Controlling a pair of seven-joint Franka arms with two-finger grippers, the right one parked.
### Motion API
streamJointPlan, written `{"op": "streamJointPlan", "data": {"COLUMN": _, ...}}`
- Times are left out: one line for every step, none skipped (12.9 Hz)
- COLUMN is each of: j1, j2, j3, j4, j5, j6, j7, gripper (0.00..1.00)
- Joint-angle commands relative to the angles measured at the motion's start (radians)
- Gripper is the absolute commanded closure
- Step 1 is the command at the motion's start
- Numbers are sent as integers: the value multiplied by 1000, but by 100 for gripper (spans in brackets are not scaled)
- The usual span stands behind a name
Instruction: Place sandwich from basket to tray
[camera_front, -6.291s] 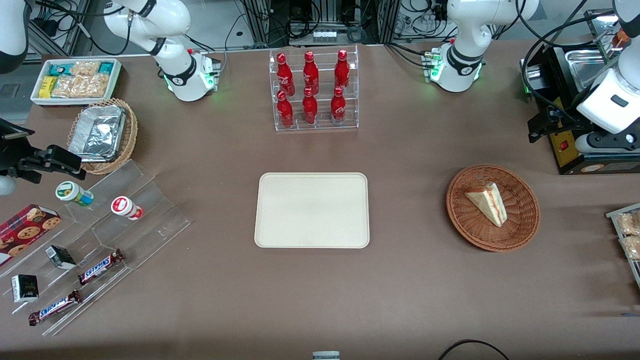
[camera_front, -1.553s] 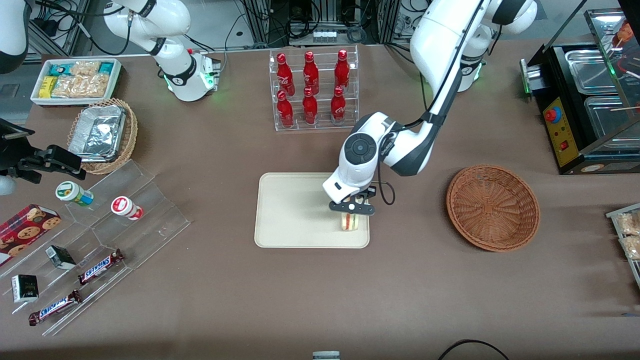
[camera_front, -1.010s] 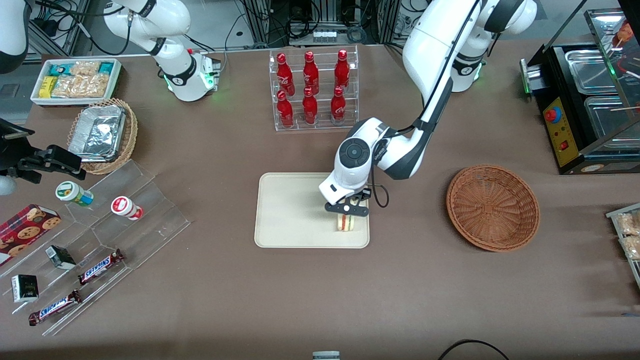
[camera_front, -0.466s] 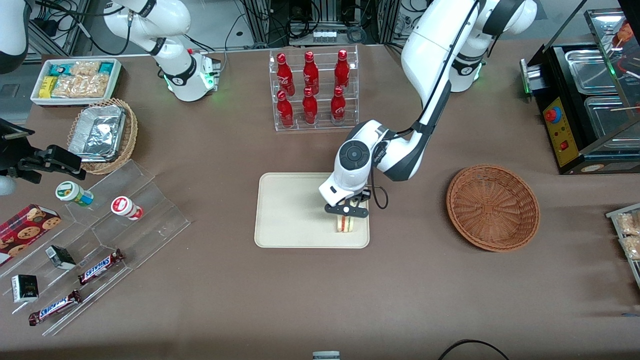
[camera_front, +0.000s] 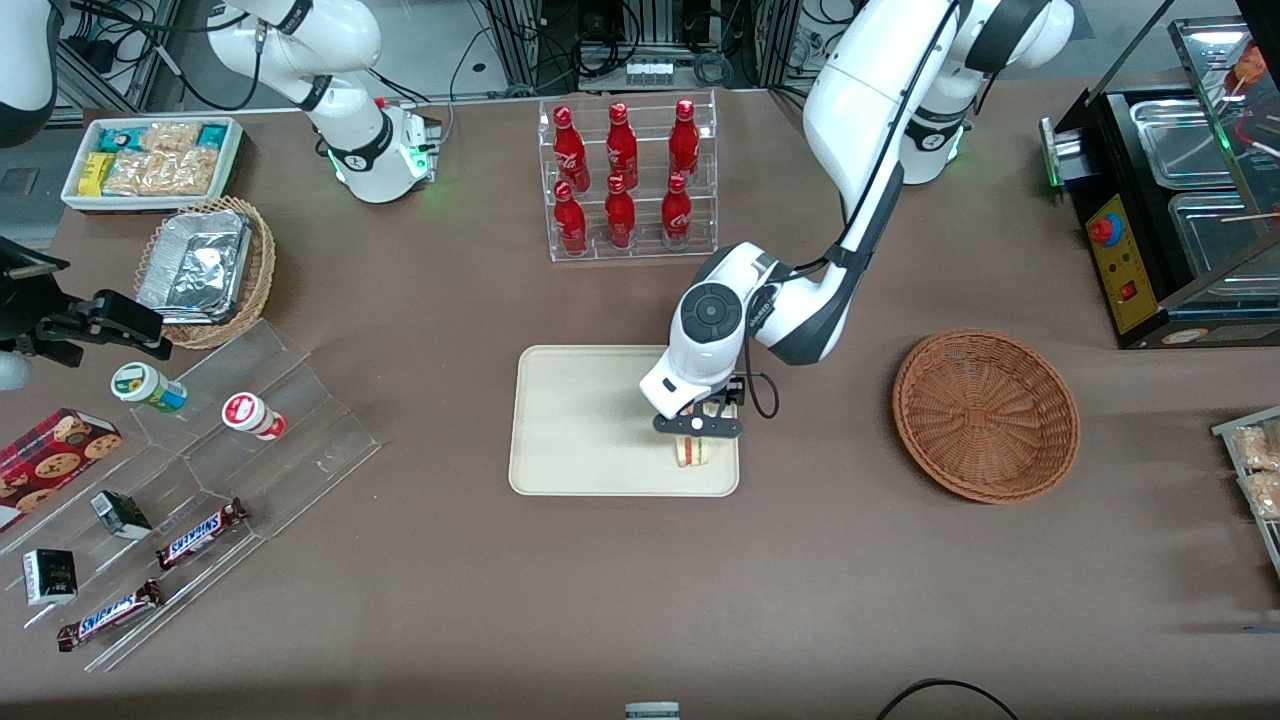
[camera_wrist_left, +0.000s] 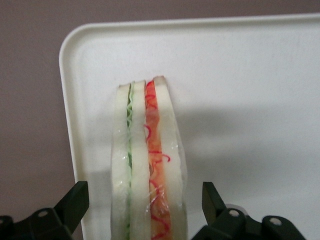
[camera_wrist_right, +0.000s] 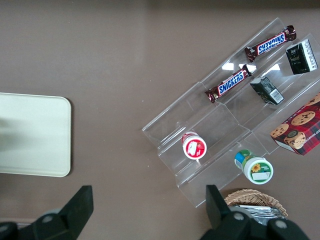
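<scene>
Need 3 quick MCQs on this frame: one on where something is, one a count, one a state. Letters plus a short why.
1. Where is the sandwich?
A. in the basket
B. on the tray
C. on the bare table

2. How many red bottles stand in the clear rack?
A. four
B. six
C. eight

3. How is the pincer set?
A. open, a finger on each side of the sandwich
B. shut on the sandwich
C. shut on the basket rim

Answers:
1 B: the sandwich stands on edge on the tray, near the corner closest to the basket, which holds nothing.
2 B: the red bottles fill two rows of three in the clear rack.
3 A: the wrist view shows gaps between the pincer and the bread on both sides.
</scene>
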Motion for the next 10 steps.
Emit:
{"op": "streamJointPlan", "data": {"j1": 22, "j2": -85, "j3": 12, "j4": 31, "j5": -4, "j6": -99, "j7": -17, "gripper": 0}}
{"op": "streamJointPlan", "data": {"j1": 48, "j2": -125, "j3": 14, "j4": 37, "j5": -1, "j6": -154, "j7": -12, "gripper": 0}}
{"op": "streamJointPlan", "data": {"j1": 68, "j2": -151, "j3": 14, "j4": 49, "j5": 4, "j6": -199, "j7": -14, "gripper": 0}}
{"op": "streamJointPlan", "data": {"j1": 85, "j2": -186, "j3": 14, "j4": 52, "j5": 8, "j6": -248, "j7": -2, "gripper": 0}}
{"op": "streamJointPlan", "data": {"j1": 123, "j2": -223, "j3": 14, "j4": 51, "j5": 13, "j6": -294, "j7": 15, "gripper": 0}}
{"op": "streamJointPlan", "data": {"j1": 163, "j2": -264, "j3": 14, "j4": 43, "j5": 14, "j6": -346, "j7": 68, "gripper": 0}}
{"op": "streamJointPlan", "data": {"j1": 184, "j2": -306, "j3": 14, "j4": 34, "j5": 14, "j6": -406, "j7": 131, "gripper": 0}}
{"op": "streamJointPlan", "data": {"j1": 213, "j2": -335, "j3": 16, "j4": 31, "j5": 17, "j6": -446, "j7": 167, "gripper": 0}}
{"op": "streamJointPlan", "data": {"j1": 250, "j2": -369, "j3": 16, "j4": 14, "j5": 24, "j6": -464, "j7": 179, "gripper": 0}}
{"op": "streamJointPlan", "data": {"j1": 290, "j2": -408, "j3": 14, "j4": -8, "j5": 27, "j6": -475, "j7": 205, "gripper": 0}}
